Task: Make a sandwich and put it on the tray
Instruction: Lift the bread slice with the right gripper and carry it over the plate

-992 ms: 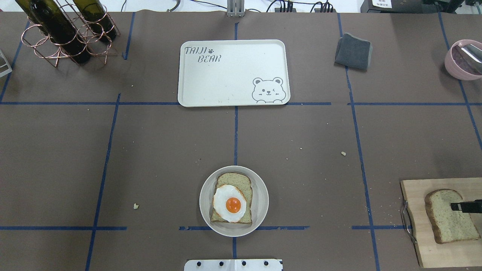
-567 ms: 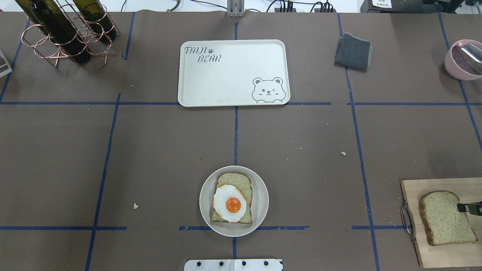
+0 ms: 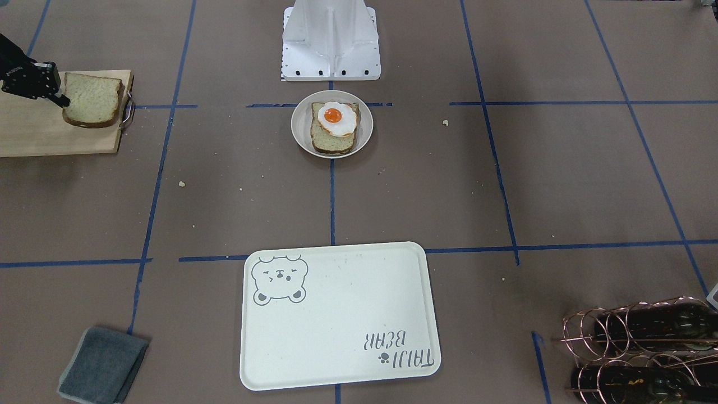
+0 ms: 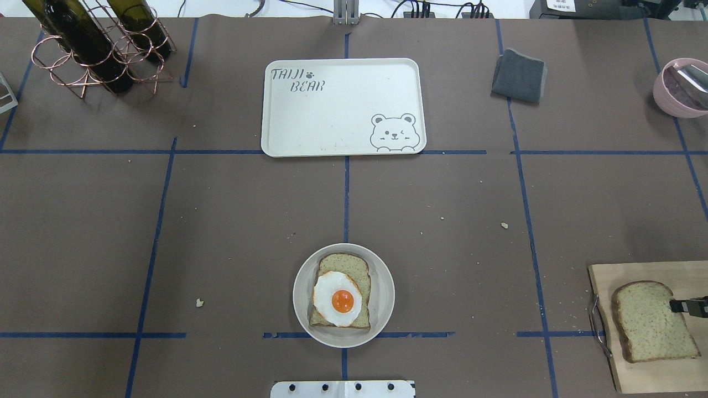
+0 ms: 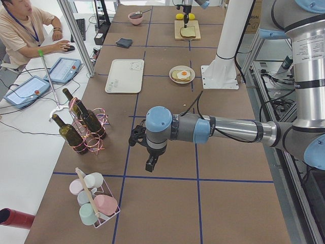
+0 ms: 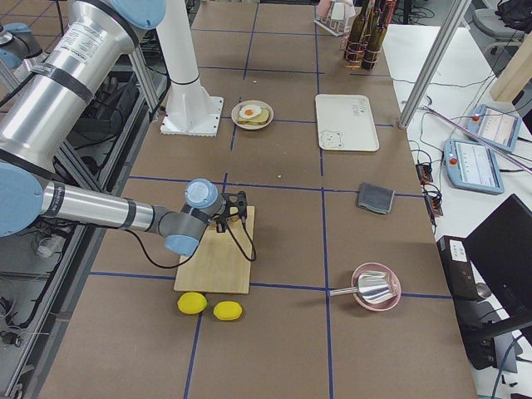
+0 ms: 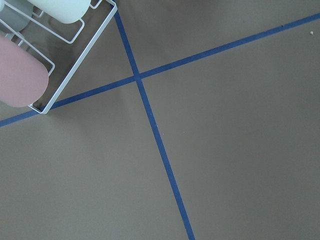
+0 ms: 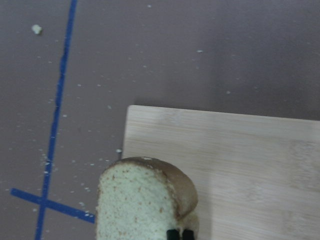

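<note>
On the plate (image 4: 298, 296), your base slice (image 4: 343, 262) and egg (image 4: 337, 298) are stacked, the right gripper (image 4: 676, 305) pinches the second slice (image 4: 647, 323), the tray (image 4: 343, 105) awaits, and the left gripper (image 5: 151, 163) is wide open.

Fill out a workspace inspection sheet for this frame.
Surface: brown-paper table with blue tape grid; crumbs scattered.
Job's things: bottom slice with fried egg on round plate; second slice held just above cutting board; tray holds no food.
Clutter: bottle rack, grey cloth, pink bowl, two yellow fruits, cup rack.
Grippers: right gripper shut on second slice's edge; left gripper over bare table, wide open.
Cables: bundle at the table's far edge.
Surroundings: seated operator at a side desk.
</note>
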